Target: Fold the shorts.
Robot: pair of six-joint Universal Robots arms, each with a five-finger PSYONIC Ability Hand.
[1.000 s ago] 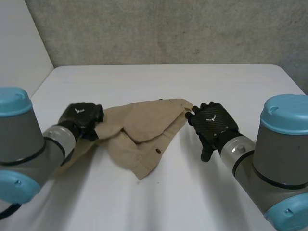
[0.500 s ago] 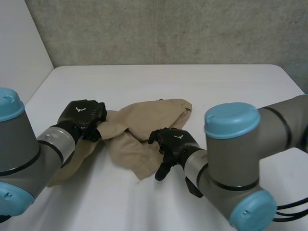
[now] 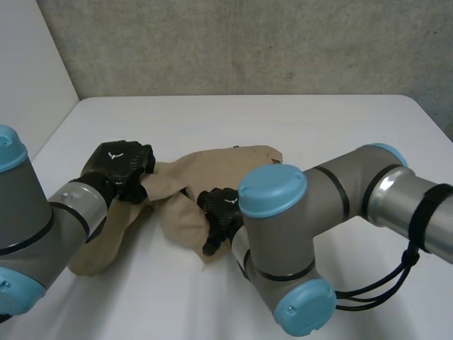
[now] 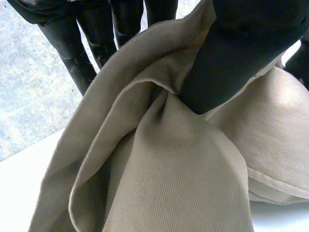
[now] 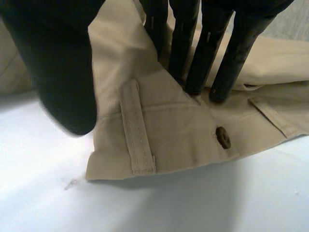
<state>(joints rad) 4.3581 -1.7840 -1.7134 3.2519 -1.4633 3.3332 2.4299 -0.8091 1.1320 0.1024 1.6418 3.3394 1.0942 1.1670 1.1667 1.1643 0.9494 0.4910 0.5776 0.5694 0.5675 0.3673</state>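
Tan shorts (image 3: 225,164), crumpled, lying left of centre on the white worktop (image 3: 304,127). Left robot hand (image 3: 119,167): thumb and fingers pinching a bunched fold at the shorts' left side. Right robot hand (image 3: 221,210): fingers straight, tips pressed on the waistband (image 5: 178,140) by the button (image 5: 222,137), thumb held apart.

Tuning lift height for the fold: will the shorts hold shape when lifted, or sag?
Likely floppy: the shorts bunch into soft folds where the left hand pinches them. Grip should hold: the twill weave looks matte, not slick. The waistband corner, with belt loop and button, by the right hand, looks thicker, so may droop less.
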